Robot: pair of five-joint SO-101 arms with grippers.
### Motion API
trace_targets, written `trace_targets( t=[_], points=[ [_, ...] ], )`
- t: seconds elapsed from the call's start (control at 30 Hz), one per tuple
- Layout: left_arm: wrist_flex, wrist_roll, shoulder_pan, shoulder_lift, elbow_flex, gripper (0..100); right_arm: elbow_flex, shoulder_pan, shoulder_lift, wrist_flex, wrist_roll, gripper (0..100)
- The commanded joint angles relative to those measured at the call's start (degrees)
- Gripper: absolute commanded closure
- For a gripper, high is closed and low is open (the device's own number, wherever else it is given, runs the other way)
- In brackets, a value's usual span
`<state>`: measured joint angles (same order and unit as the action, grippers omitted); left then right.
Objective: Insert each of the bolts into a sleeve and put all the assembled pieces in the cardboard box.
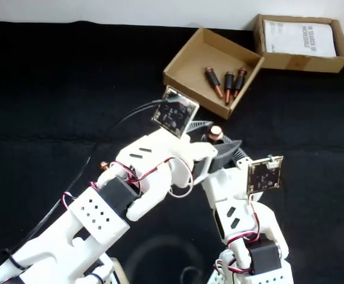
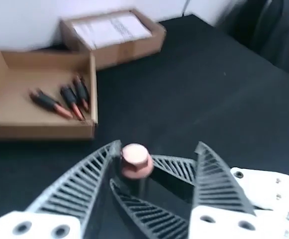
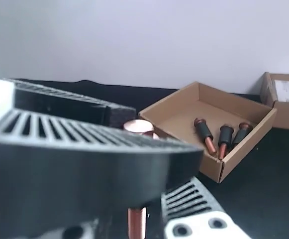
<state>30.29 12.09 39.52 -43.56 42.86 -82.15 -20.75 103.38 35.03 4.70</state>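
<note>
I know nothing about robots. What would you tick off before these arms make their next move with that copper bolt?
1. Where the bolt is: ok. Its copper head stands where the left gripper and the right gripper meet.
2. Whether the bolt sits in a sleeve: cannot tell. The grippers hide it below the head.
3. Firm hold on the bolt: ok. The right gripper is closed on it.
4. Whether the cardboard box is open and facing up: ok.
5. Room in the box: ok. Three assembled pieces lie at one side, with bare floor beside them.
</note>
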Motion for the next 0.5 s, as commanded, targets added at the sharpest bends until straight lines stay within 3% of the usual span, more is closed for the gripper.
trace_targets(
  t=[0.0,0.13,0.3,0.47],
  points=[
    [6.8,0.1,0.0,-1.1,-5.9,74,1.8,1.1,-0.1,-1.3,-0.7,99.1],
    [12.8,0.1,-0.4,-3.1,-9.8,74,1.7,1.2,-0.1,-1.3,-0.4,99.1],
    [14.2,-0.3,-1.5,-10.9,-10.8,74,1.7,1.2,-0.2,-1.3,-0.4,99.1],
    [17.2,-0.3,-6.5,-19.6,-10.3,76,2.0,1.3,-0.2,-1.3,-0.4,99.1]
  ],
)
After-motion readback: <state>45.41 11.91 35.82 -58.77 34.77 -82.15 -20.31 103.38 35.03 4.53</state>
